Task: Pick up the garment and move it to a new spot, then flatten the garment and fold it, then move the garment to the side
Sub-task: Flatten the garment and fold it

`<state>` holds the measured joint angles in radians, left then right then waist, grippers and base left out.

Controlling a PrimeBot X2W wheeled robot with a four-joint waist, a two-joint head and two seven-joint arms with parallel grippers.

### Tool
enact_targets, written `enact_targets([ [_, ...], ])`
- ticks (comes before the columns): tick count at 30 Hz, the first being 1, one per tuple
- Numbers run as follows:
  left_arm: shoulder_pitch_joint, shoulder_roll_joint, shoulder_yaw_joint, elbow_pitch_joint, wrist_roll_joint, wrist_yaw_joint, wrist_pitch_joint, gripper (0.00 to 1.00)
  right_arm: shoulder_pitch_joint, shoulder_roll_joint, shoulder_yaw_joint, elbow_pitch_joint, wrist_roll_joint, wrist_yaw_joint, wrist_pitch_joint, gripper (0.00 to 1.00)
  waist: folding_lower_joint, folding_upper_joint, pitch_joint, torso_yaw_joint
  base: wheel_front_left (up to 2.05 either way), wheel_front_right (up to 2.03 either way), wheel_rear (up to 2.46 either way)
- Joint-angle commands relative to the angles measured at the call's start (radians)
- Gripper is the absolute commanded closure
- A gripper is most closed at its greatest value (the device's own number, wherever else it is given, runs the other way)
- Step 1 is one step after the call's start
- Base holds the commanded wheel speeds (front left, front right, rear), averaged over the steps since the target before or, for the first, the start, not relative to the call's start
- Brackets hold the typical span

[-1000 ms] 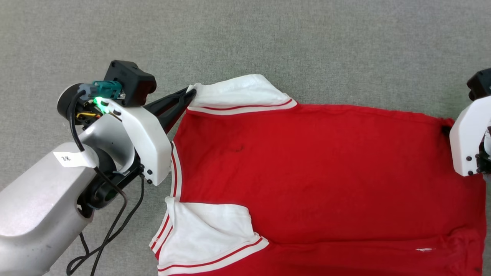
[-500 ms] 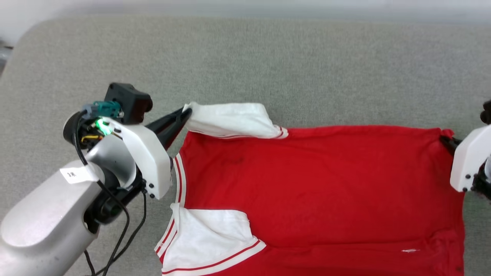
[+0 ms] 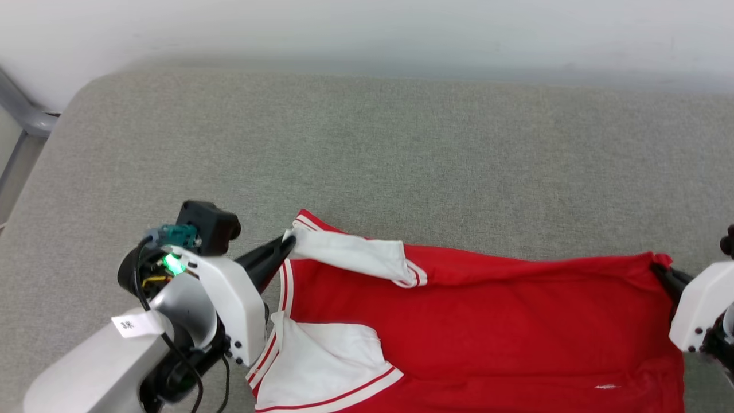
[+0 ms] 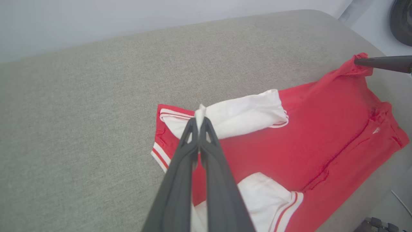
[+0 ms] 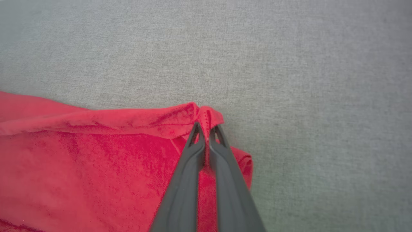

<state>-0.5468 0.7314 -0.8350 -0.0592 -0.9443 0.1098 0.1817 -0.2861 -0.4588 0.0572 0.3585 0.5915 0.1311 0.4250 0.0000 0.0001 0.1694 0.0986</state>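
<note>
- Since a second ago, the far white sleeve [image 3: 355, 255] has gone from lying spread flat to a narrower, twisted fold draped onto the red body. Head camera has tilted up, so the wall [image 3: 367, 28] is now in frame.
- On the left gripper [image 4: 199, 121], fingers pressed together, pinching the white edge of that sleeve.
- On the right gripper [image 5: 207, 130], fingers pressed together, pinching the far red hem corner, which puckers into a ridge.
- Position: the garment [image 3: 487, 327] lies on the grey fabric-covered table [image 3: 367, 143], plain red side up, stretched between both grips.
- Noted: near sleeve [image 3: 327, 355] flat, striped trim showing.
</note>
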Motion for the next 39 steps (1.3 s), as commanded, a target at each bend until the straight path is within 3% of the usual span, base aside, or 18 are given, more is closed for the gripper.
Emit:
enact_targets([
  [1, 0.020, 0.003, -0.002, -0.004, -0.003, 0.006, -0.007, 1.00, 0.025, -0.002, -0.002, -0.009, 0.013, -0.001, -0.004, 1.00, 0.0000, -0.0001, -0.012, 0.007, 0.00, 0.00, 0.00],
  [7, 0.102, 0.018, -0.035, -0.025, -0.017, 0.024, 0.001, 1.00, 0.126, 0.011, -0.027, -0.048, 0.078, -0.001, 0.024, 1.00, 0.0000, -0.0001, -0.042, 0.021, 0.00, 0.00, 0.00],
  [24, 0.259, 0.084, -0.069, -0.031, -0.066, 0.042, -0.007, 1.00, 0.299, -0.081, -0.015, -0.189, 0.176, -0.001, 0.171, 1.00, 0.0000, -0.0001, -0.079, 0.011, 0.00, 0.00, 0.00],
  [36, 0.249, 0.022, -0.124, 0.088, -0.047, -0.003, 0.009, 1.00, 0.335, -0.136, 0.068, -0.197, 0.144, -0.001, 0.204, 1.00, 0.0000, -0.0001, -0.047, 0.009, 0.00, 0.00, 0.00],
  [37, 0.244, 0.018, -0.126, 0.103, -0.035, -0.001, -0.001, 0.00, 0.332, -0.138, 0.071, -0.192, 0.143, -0.001, 0.206, 0.31, 0.0000, -0.0001, -0.045, 0.009, 0.00, 0.00, 0.00],
  [38, 0.241, 0.011, -0.129, 0.116, -0.034, 0.001, -0.005, 0.00, 0.327, -0.139, 0.075, -0.190, 0.143, -0.001, 0.201, 0.00, 0.0000, -0.0001, -0.043, 0.008, 0.00, 0.00, 0.00],
  [39, 0.238, 0.005, -0.134, 0.129, -0.024, 0.000, -0.008, 0.00, 0.323, -0.138, 0.080, -0.188, 0.147, -0.001, 0.199, 0.00, 0.0000, -0.0001, -0.041, 0.008, 0.00, 0.00, 0.00],
])
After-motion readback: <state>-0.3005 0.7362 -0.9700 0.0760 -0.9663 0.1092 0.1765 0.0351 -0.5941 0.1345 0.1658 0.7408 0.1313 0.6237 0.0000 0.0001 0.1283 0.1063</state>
